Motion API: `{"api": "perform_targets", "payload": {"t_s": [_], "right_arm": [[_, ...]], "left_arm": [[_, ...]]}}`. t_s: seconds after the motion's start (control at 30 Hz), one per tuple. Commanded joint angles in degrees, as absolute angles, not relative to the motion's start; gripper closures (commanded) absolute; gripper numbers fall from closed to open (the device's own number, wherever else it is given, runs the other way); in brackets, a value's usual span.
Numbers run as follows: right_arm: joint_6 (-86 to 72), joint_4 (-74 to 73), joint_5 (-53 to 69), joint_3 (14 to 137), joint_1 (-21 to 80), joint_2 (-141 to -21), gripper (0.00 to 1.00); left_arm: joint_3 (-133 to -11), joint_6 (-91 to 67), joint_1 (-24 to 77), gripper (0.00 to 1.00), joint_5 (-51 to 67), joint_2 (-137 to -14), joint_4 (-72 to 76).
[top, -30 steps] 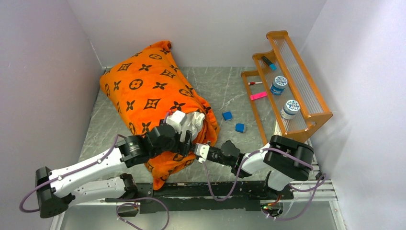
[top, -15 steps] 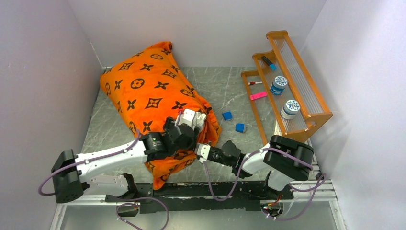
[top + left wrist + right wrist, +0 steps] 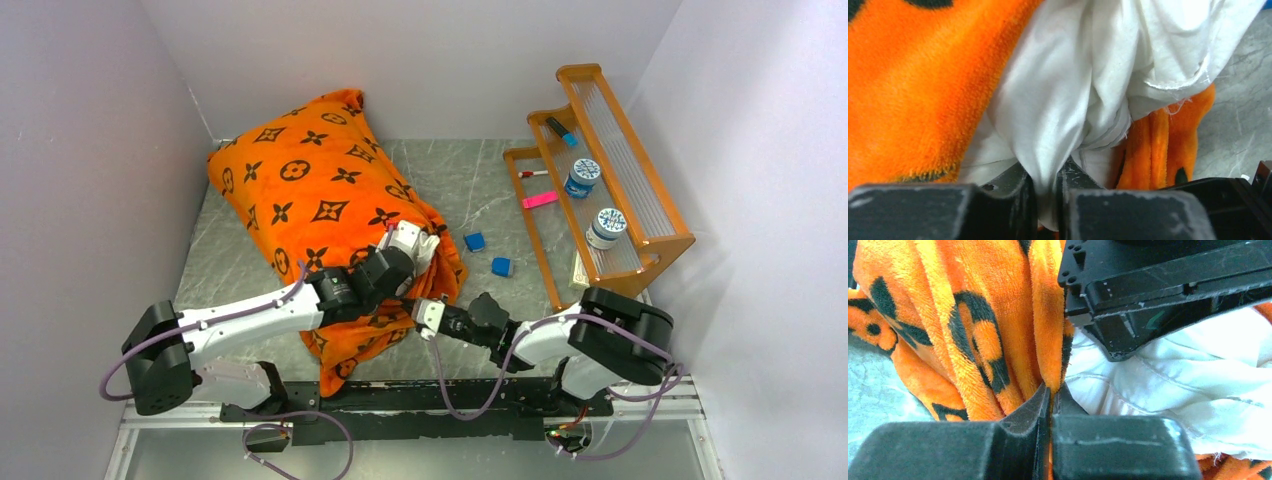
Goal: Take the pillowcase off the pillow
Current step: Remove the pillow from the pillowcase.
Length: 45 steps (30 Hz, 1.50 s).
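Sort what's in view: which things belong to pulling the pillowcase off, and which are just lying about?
Job:
bright orange plush pillowcase with dark brown motifs, pinched by right fingers
plump white stuffed pillow, pinched by left fingers

Lying about:
orange stepped plastic rack
two white blue-lidded jars
two small blue blocks
pink strip
blue-capped black marker

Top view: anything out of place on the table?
Two stray pieces: a blue block and a second blue block lie loose on the table, between the pillowcase and the orange rack, not shelved.
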State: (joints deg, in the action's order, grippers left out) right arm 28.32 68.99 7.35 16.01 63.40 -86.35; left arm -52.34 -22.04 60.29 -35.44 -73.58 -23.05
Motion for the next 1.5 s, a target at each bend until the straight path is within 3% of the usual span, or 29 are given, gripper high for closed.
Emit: {"api": "perform_targets", "payload": {"t_s": [0.0, 0.57, 0.83, 1.13, 1.3, 1.47], "right_arm": [[26.31, 59.50, 15.11, 15.02, 65.45, -83.15, 1.00], [29.15, 46.91, 14.01, 16.67, 66.27, -79.50, 1.00], [30.08, 46.53, 6.79, 15.46, 66.35, -77.88, 1.00], [38.33, 42.75, -7.19, 21.21, 65.20, -80.32, 1.00], [38.85, 44.26, -7.57, 24.48, 57.84, -82.60, 1.00], [35.68, 45.18, -5.05, 26.20, 53.10, -83.99, 1.00]], "left_arm": [[-57.56, -16.48, 55.52, 0.93, -34.39, -73.79, -14.88], [-79.04, -15.03, 39.54, 0.95, -10.62, -80.63, -13.72], [-88.07, -20.62, 33.04, 0.95, -2.61, -84.56, -10.65], [-97.19, -21.59, 29.28, 0.95, -2.20, -85.25, -9.89], [-91.49, -19.52, 29.18, 0.95, 0.36, -81.41, -8.75], [-72.63, -20.58, 29.22, 0.95, 11.21, -76.56, -2.03]]}}
